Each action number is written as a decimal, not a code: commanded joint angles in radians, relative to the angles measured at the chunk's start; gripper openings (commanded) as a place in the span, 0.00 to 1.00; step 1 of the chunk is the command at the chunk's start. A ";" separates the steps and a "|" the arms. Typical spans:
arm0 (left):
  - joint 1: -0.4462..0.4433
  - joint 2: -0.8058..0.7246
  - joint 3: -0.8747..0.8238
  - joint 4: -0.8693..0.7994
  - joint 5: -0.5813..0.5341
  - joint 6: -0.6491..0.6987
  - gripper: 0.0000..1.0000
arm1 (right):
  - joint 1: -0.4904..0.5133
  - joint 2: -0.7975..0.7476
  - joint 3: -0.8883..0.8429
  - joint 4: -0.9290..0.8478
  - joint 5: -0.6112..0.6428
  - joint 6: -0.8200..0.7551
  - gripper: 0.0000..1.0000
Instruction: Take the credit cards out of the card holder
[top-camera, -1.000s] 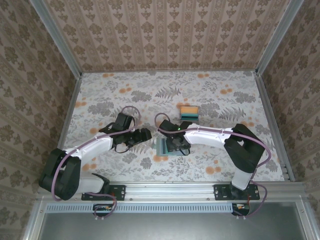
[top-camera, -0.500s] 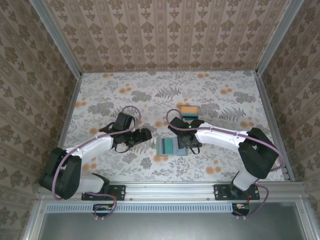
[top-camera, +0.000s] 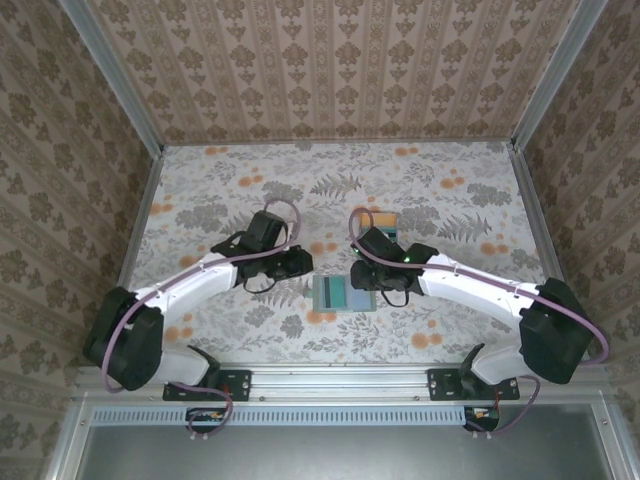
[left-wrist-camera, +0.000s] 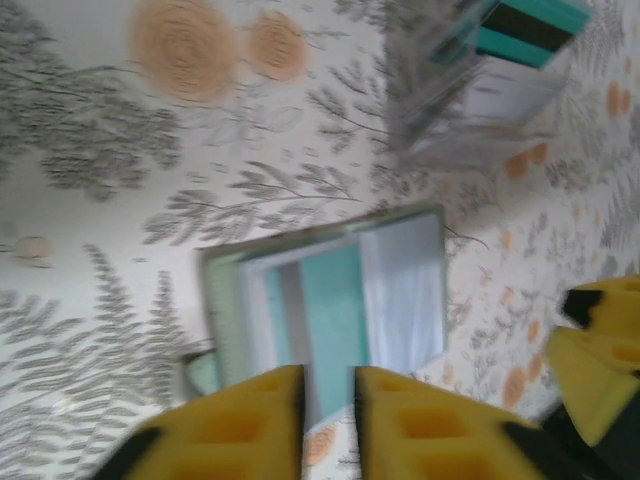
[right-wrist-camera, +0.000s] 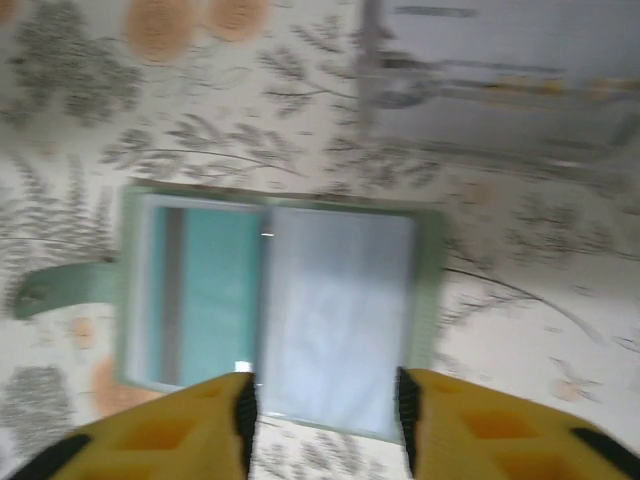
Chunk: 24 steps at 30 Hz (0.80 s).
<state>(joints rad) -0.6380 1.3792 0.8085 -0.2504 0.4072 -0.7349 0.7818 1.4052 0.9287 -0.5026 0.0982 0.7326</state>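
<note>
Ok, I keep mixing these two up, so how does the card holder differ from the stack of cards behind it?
The card holder lies opened flat, with a pale green rim and a teal card in one pocket; the card stack shows orange and teal. The holder sits nearer the front edge; the stack sits farther back, in a clear tray. Opened, the holder looks wider than the stack. Both rest on the table.
</note>
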 joint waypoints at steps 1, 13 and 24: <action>-0.029 0.065 0.038 0.005 0.036 0.011 0.01 | -0.018 0.007 -0.052 0.161 -0.164 0.016 0.36; -0.081 0.273 0.097 -0.056 0.048 0.050 0.00 | -0.078 0.105 -0.145 0.406 -0.386 0.094 0.15; -0.085 0.271 0.066 -0.093 0.031 0.068 0.00 | -0.111 0.166 -0.174 0.438 -0.428 0.100 0.18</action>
<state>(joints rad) -0.7189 1.6569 0.8795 -0.3103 0.4408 -0.6945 0.6800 1.5528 0.7719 -0.0917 -0.2916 0.8188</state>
